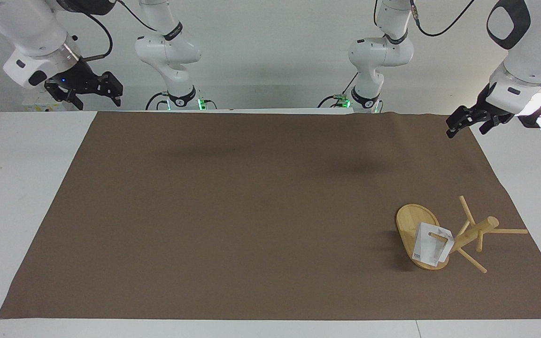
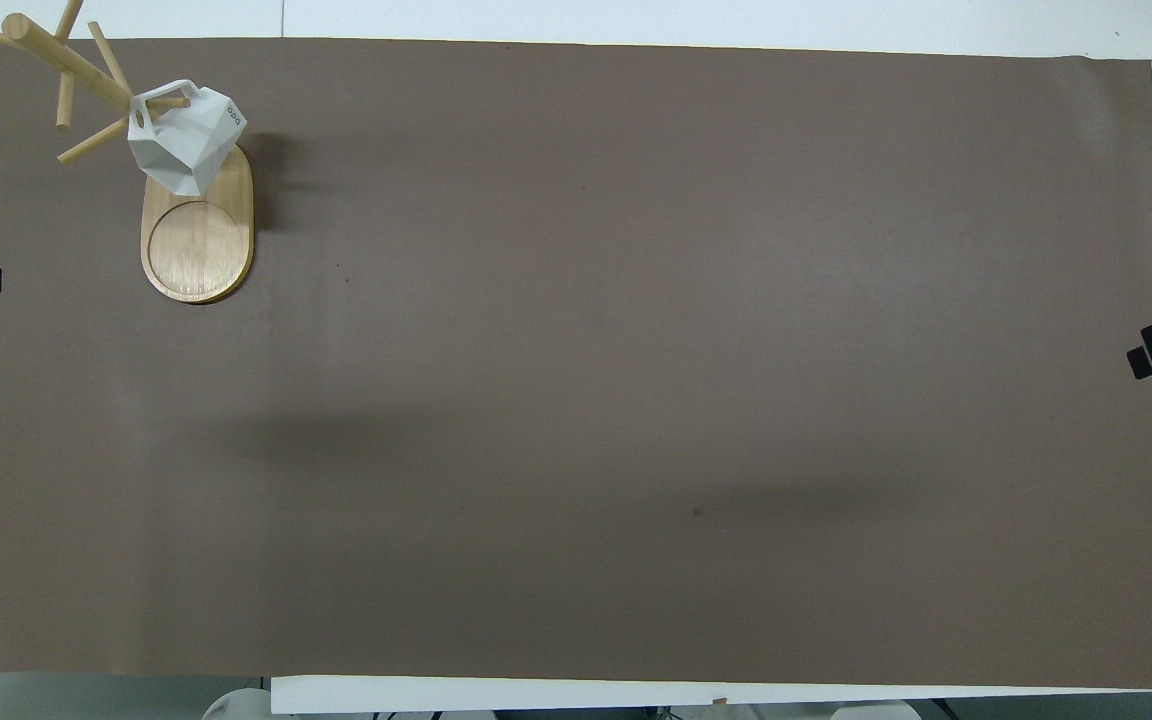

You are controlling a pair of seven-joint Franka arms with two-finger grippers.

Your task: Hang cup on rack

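Facing view: I see the cup [image 1: 431, 249] hanging on a rack [image 1: 444, 234] peg, lower right of frame. Left claw [image 1: 470, 123] raised at upper right, fingers spread, empty; right claw [image 1: 93, 92] waits upper left, also spread.

Overhead view: cup [image 2: 186, 135] on rack [image 2: 198, 230] at upper left (both claws just edge slivers).

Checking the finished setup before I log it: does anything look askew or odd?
Nothing stands out: the cup hangs by its handle on a peg of the upright rack, over the oval base.

The cup [image 1: 429, 249] bears a small dark printed mark (too small to read).
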